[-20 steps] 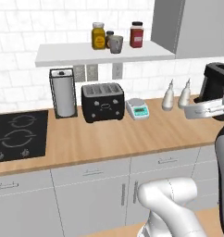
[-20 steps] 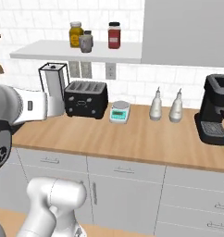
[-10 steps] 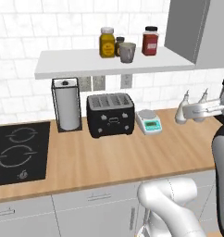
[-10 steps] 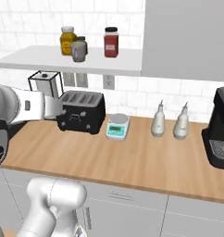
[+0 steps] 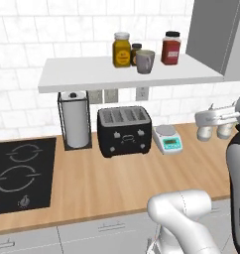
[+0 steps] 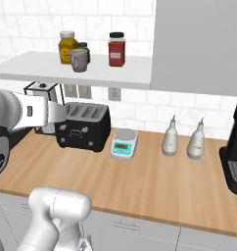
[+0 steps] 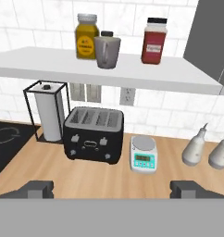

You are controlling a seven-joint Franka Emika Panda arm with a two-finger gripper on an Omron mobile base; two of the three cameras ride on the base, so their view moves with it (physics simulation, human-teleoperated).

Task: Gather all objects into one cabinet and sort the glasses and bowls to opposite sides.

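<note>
The hand point(image 7: 112, 190) is held with its fingers spread wide and nothing between them, raised above the worktop point(image 7: 109, 178) and facing the wall. The grey cup point(image 7: 107, 52) is seen upright on the open white shelf point(image 7: 132, 71), just in front of a yellow jar point(image 7: 87, 36) and well left of a red jar point(image 7: 154, 40). Below the shelf, a black toaster point(image 7: 94, 140) stands between a paper towel holder point(image 7: 47, 115) and a small scale point(image 7: 144, 155). The cabinet point(image 6: 199, 46) with grey doors is seen closed, right of the shelf.

The arm point(image 6: 27, 112) is raised level, its jaws standing wide apart.
</note>
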